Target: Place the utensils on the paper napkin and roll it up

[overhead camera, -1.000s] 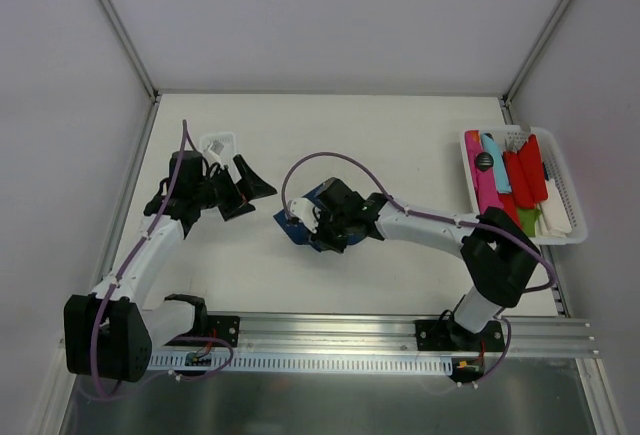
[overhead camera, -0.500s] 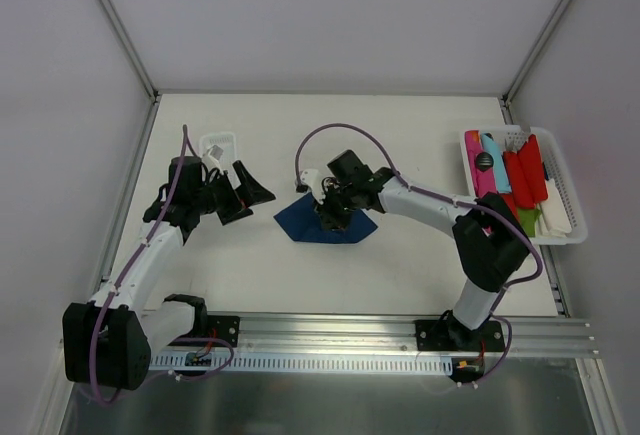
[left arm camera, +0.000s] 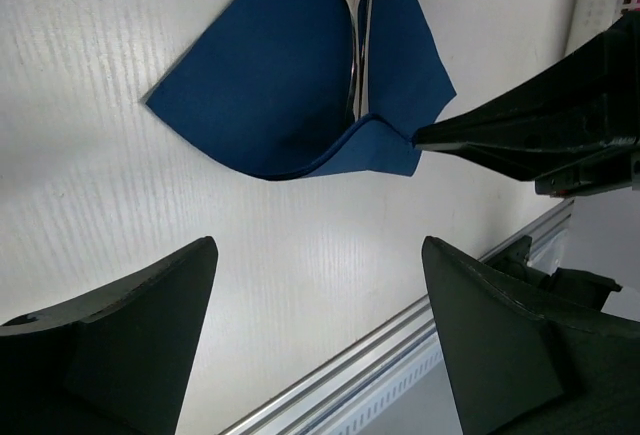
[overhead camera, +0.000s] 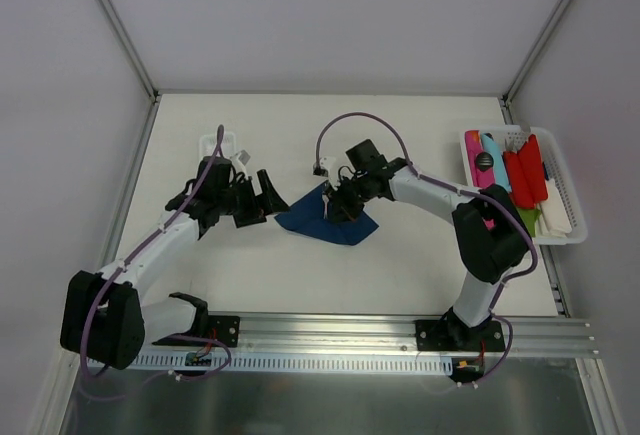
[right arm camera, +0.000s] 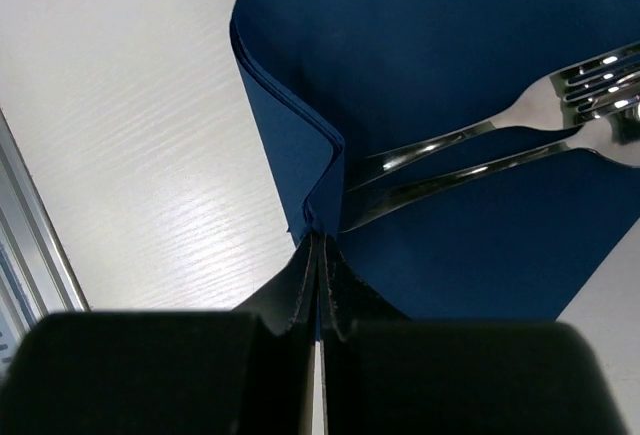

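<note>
The navy paper napkin [overhead camera: 312, 221] lies mid-table, one corner lifted and folded over. My right gripper [right arm camera: 318, 235] is shut on that corner and holds it above the handles of the utensils [right arm camera: 455, 160], a silver fork and a second silver piece lying side by side on the napkin [right arm camera: 450, 35]. In the left wrist view the utensils [left arm camera: 357, 25] run up the napkin [left arm camera: 280, 85], and the right gripper's fingers [left arm camera: 520, 135] pinch the corner. My left gripper [left arm camera: 317, 255] is open over bare table just left of the napkin, holding nothing.
A white basket [overhead camera: 563, 170] of red, pink and turquoise plastic pieces stands at the right edge. A small white tray [overhead camera: 218, 140] sits behind the left arm. The aluminium rail [overhead camera: 330, 330] runs along the near edge. Grey walls enclose the table.
My right gripper has carried the napkin corner up and toward the back, folding it over the utensil handles. The left arm has moved right toward the napkin, its jaws slightly narrower.
</note>
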Controlling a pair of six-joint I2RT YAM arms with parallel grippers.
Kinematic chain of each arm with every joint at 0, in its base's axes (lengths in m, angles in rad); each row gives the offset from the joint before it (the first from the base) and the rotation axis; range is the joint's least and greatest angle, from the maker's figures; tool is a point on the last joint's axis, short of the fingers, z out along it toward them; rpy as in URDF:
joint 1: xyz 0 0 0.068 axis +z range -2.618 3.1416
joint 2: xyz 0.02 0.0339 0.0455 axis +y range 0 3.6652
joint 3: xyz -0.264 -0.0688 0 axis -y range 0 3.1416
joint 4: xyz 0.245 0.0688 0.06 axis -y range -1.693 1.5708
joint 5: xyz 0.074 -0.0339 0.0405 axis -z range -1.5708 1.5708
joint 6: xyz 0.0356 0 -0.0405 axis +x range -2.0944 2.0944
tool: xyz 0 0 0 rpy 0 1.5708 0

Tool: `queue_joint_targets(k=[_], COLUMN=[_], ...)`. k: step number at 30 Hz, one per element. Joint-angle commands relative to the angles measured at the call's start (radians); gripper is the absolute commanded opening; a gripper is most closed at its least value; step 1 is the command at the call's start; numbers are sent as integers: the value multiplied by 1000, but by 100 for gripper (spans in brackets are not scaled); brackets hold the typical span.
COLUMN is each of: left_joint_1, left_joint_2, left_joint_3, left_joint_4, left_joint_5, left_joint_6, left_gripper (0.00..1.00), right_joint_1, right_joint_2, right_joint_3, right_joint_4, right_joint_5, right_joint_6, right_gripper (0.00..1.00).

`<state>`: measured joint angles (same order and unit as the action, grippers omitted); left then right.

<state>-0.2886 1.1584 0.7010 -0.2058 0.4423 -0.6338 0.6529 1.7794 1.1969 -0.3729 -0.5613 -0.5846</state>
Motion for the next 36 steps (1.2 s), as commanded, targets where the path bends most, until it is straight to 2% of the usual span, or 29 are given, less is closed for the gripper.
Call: queue_joint_targets(k=[1,5,10,13,24,36], left_joint_1=[-38,-75,-122,-150,-245,-267], left_joint_2=[27,55,110,144,259,409], left_joint_3=[52,68,72,72,83,170], left_joint_4=[17,23,60,97,201,256], left_joint_5=[-62,-77,-68,-57,-65,-80], left_joint_6=[34,34,13,-9,-90,-130], left_gripper=[84,74,51,43,35,28], right_joint_1=[-24,-53,-73,-78,-91,-107], right_joint_2=[17,38,78,98,150,190], right_joint_3=[41,59,102,135,165,198], right_joint_4=[-14,-15,-37,-57,-75,-90], right_joint_5=[-60,-83,-103,-104,-115,-129], right_joint_6=[26,34,23,12,11,20], right_gripper=[0,0,0,0,0,0])
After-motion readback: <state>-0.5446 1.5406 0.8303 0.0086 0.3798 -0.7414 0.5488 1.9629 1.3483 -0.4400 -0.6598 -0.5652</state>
